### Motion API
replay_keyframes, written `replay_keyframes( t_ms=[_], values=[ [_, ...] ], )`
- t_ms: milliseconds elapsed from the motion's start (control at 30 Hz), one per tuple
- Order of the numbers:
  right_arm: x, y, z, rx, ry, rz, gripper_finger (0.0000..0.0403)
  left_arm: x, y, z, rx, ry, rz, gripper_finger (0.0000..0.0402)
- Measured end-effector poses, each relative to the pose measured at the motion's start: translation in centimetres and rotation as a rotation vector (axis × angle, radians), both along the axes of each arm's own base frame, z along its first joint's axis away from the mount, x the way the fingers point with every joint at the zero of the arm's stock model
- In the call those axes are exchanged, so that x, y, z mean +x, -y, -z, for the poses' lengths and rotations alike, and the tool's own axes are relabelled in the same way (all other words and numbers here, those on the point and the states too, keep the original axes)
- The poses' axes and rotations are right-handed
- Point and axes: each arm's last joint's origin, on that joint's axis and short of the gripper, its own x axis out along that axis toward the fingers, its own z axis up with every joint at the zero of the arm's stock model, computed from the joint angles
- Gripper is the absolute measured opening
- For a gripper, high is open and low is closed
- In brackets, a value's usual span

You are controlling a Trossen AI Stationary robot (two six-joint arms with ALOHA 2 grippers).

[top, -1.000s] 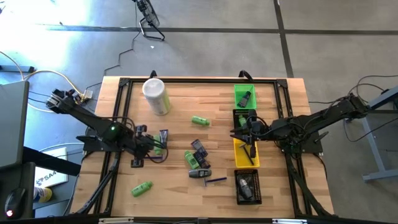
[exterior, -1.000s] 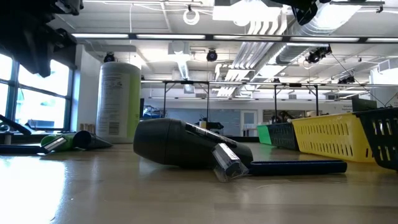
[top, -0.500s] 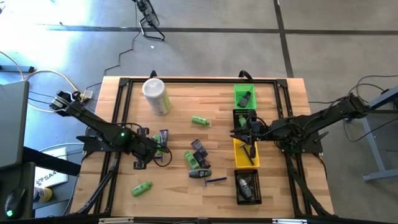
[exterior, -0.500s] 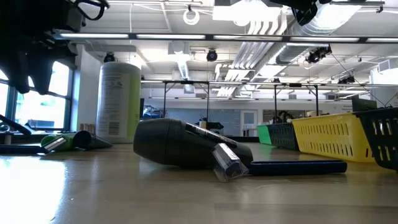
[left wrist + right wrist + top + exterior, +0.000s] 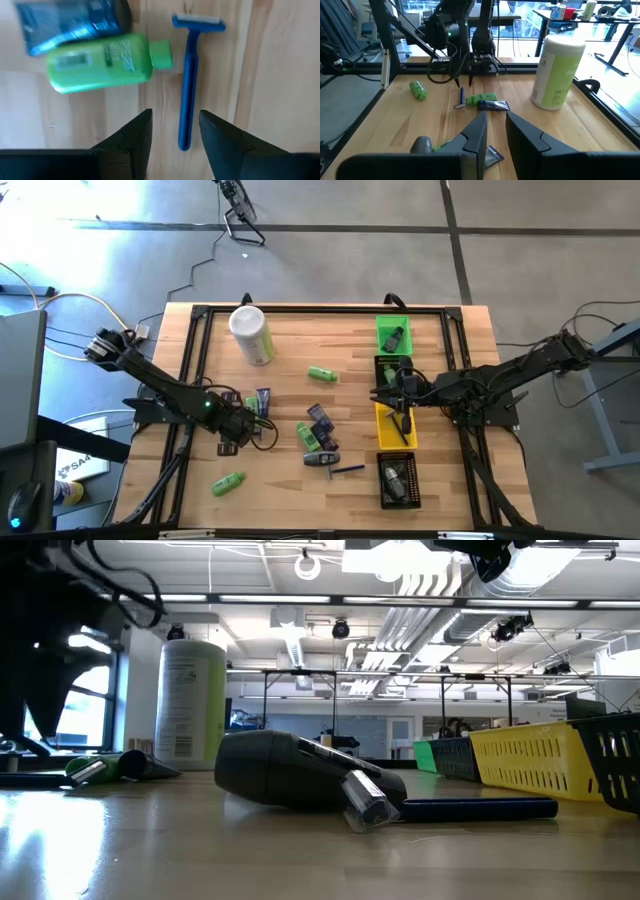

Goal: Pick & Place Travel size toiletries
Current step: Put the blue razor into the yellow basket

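Since the earlier frame, the left end effector (image 5: 232, 438) has swung down toward the six o'clock edge of the surface (image 5: 290, 480) and now hangs over a blue razor (image 5: 187, 80). Its fingers are parted, straddling the razor's handle without touching it. Just beside the razor, toward twelve o'clock in the high view, lie a green mini bottle (image 5: 107, 62) and a blue tube (image 5: 70, 22), touching each other.

The right end effector (image 5: 402, 418) waits over the yellow bin (image 5: 381, 435) at the three o'clock side, fingers narrow with nothing visible between them.

I judge the task partly done. The green bin (image 5: 381, 330) holds a dark item, the black bin at six o'clock (image 5: 385, 490) holds a greyish one, and thin dark sticks seem to lie in the yellow bin. What the middle black bin holds I cannot tell.

Much remains loose on the wood:
- the razor, bottle and tube under the left arm
- a green bottle (image 5: 321, 374) near the centre
- another green bottle (image 5: 228, 482) toward seven o'clock
- a cluster of dark tubes and a green bottle (image 5: 318, 438) at centre
- a second blue razor (image 5: 346, 470) just below that cluster

A large pale-green canister (image 5: 251, 335) stands at eleven o'clock.
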Motion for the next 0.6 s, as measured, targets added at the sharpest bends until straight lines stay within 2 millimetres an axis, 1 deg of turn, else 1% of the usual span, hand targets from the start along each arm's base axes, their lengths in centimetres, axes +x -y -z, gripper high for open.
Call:
replay_keyframes(
  t_ms=[233, 600],
  values=[
    [0.0, 0.0, 0.0, 0.006, 0.000, 0.000, 0.0064, -0.6, -0.1, 2.6, -0.069, 0.003, 0.010, 0.0157],
    [0.0, 0.0, 0.0, 0.006, 0.001, 0.002, 0.0064, -1.3, -0.4, 4.4, -0.103, 0.015, -0.009, 0.0157]
  ],
)
